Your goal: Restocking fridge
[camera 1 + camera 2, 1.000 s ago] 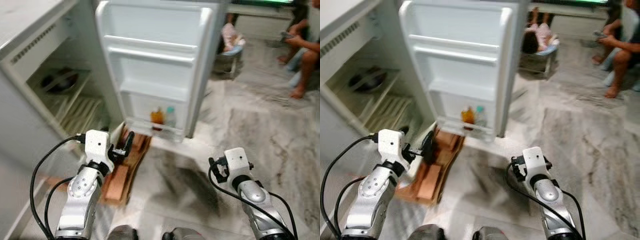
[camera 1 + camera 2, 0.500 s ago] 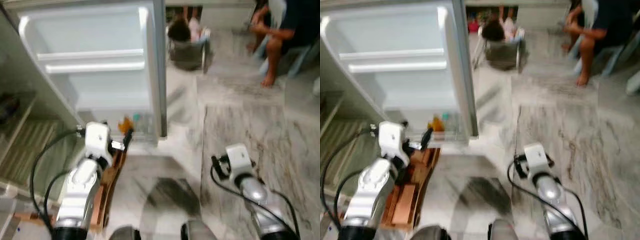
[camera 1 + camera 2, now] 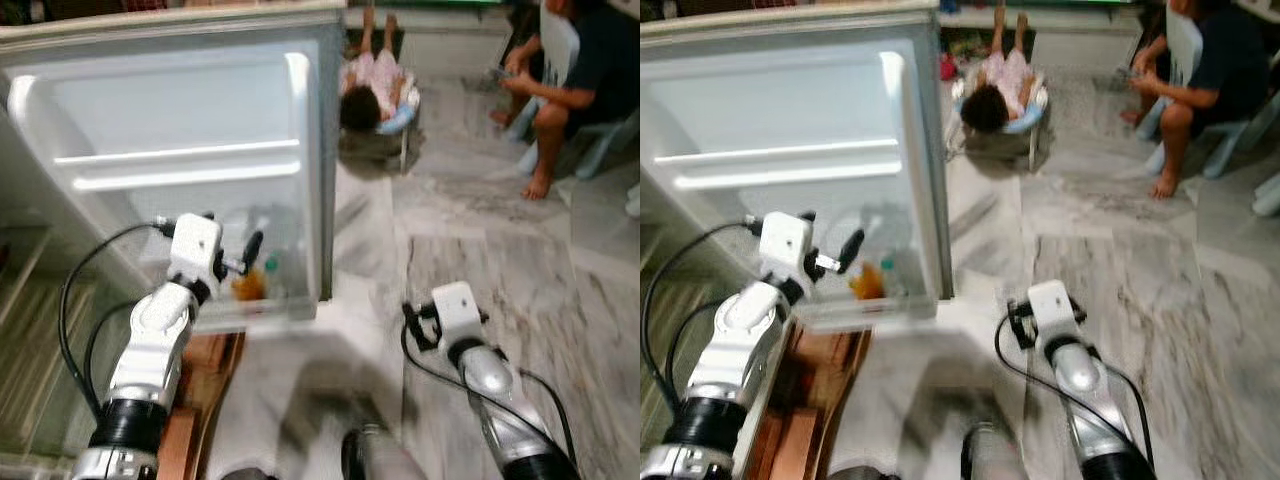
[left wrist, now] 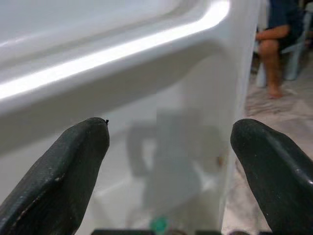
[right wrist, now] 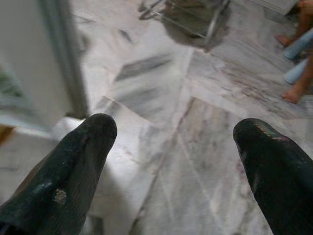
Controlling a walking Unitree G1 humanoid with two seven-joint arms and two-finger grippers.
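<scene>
The white fridge door [image 3: 180, 130] stands wide open, its inner side facing me. In its lowest door shelf stand an orange bottle [image 3: 248, 286] and a clear bottle with a teal cap [image 3: 272, 268]. My left gripper [image 3: 250, 248] is raised right in front of that shelf, just above the orange bottle. In the left wrist view the left gripper [image 4: 168, 127] is open and holds nothing, with the door's shelf rail behind it. My right gripper [image 5: 176, 125] is open and holds nothing, low over the marble floor [image 5: 195, 161] right of the door.
Wooden planks [image 3: 205, 390] lie on the floor under the door, by my left arm. The fridge's inner racks [image 3: 20, 320] show at far left. A child lies in a low seat [image 3: 375, 95] behind the door. A person sits on a chair [image 3: 575, 90] at back right.
The whole view has swung and keeps shifting, so the door now fills the upper left. My left gripper has come up from over the planks to the door's lowest shelf.
</scene>
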